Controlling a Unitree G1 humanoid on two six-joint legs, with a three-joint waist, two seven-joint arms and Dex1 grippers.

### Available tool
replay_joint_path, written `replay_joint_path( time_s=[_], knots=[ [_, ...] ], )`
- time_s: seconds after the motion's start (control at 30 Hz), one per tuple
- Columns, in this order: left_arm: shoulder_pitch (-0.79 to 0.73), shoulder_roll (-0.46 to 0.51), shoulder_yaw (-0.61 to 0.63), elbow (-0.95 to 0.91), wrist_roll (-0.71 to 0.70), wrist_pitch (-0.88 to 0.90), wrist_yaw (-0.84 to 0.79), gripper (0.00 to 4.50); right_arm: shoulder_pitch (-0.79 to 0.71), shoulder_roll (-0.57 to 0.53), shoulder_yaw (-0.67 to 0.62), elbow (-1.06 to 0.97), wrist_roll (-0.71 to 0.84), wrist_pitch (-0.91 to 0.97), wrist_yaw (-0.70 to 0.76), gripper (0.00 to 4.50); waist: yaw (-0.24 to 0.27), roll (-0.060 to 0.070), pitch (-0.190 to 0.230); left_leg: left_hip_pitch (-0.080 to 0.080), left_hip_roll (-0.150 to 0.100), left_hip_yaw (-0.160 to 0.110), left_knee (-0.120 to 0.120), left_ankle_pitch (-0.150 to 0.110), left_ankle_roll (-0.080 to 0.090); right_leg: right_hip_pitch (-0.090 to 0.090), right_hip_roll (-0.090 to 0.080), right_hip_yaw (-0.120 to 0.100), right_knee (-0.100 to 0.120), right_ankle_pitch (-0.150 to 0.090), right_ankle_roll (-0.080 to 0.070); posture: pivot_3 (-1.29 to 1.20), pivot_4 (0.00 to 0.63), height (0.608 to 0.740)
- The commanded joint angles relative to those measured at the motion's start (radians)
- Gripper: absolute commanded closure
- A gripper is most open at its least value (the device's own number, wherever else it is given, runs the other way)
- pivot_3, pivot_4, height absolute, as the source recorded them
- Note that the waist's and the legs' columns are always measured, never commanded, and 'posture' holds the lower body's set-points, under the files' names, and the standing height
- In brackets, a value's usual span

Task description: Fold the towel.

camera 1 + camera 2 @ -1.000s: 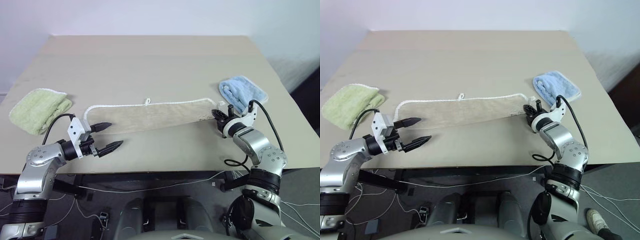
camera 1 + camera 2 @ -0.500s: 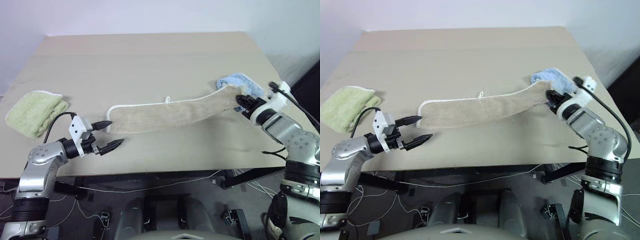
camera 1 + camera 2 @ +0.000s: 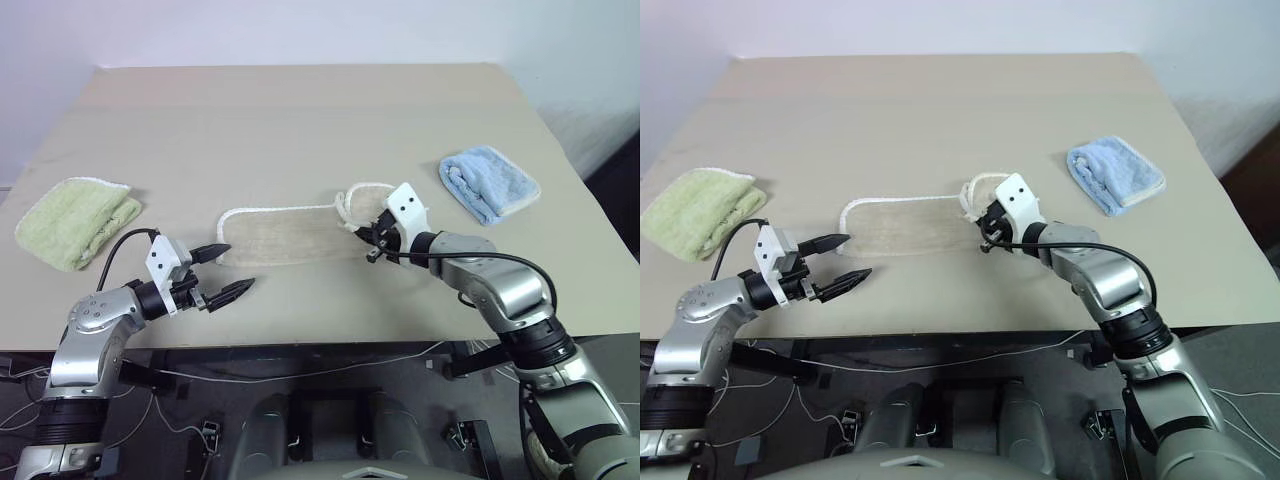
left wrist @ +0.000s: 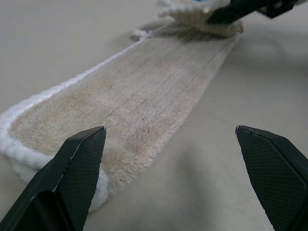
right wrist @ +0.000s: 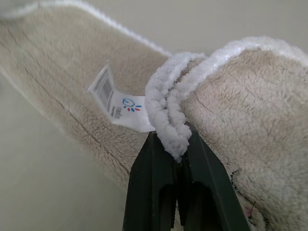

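lying near the front middle of the table [image 3: 300, 120], the beige towel [image 3: 280, 236] is spread flat along its left part, its right end lifted and doubled back over itself. right gripper [image 3: 374, 240] pinches that white-edged end tight between closed fingers, a small label beside them; left gripper [image 3: 222, 272] hovers with fingers spread wide, empty, just off the towel's left end. green cloth [image 3: 78, 218] at far left, blue cloth [image 3: 488, 184] at right, both folded, well apart from the towel.
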Motion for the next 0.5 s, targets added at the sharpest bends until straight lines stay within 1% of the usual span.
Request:
replay_joint_path(
  time_s=[0.03,0.07,0.17,0.3,0.4,0.5],
  knots=[
    [0.019,-0.002,0.008,-0.054,-0.006,-0.010,0.016,0.00,-0.015,0.024,-0.007,0.011,-0.063,-0.037,0.018,4.45,-0.002,0.000,0.000,0.000,0.000,0.000,0.000,0.000,0.000,0.000,0.000,0.000,0.000,0.000,0.000,0.00,0.150,0.740],
    [0.027,-0.003,0.009,-0.061,-0.008,-0.008,0.019,0.00,-0.012,0.031,-0.011,0.014,-0.069,-0.035,0.025,4.45,-0.002,0.000,0.000,0.000,0.000,0.000,0.000,0.000,0.000,0.000,0.000,0.000,0.000,0.000,0.000,0.00,0.150,0.740],
    [0.054,-0.010,0.008,-0.088,-0.017,0.001,0.030,0.00,-0.001,0.046,-0.035,0.008,-0.067,-0.024,0.054,3.84,-0.003,0.000,0.000,0.000,0.000,0.000,0.000,0.000,0.000,-0.001,0.000,0.000,0.000,0.000,0.000,0.00,0.150,0.740],
    [0.084,-0.022,0.016,-0.124,-0.039,0.024,0.043,0.00,0.016,0.048,-0.083,-0.035,-0.043,-0.011,0.088,2.52,0.000,0.000,0.000,-0.001,0.000,0.000,0.000,-0.001,0.001,-0.001,0.000,0.000,0.000,0.000,0.000,0.00,0.150,0.740],
    [0.122,-0.045,0.045,-0.187,-0.105,0.080,0.078,0.00,0.047,0.026,-0.164,-0.114,0.015,-0.024,0.142,1.50,-0.001,0.000,0.000,-0.001,0.000,0.000,0.000,-0.002,0.003,-0.001,0.000,0.000,0.000,0.000,0.000,0.00,0.150,0.740],
    [0.165,-0.079,0.071,-0.262,-0.183,0.150,0.132,0.00,0.068,0.012,-0.249,-0.164,0.079,-0.025,0.187,1.50,-0.001,0.000,0.000,-0.001,0.000,-0.001,0.000,-0.002,0.003,-0.001,0.000,0.000,0.000,0.000,0.000,0.00,0.150,0.740]
  ],
)
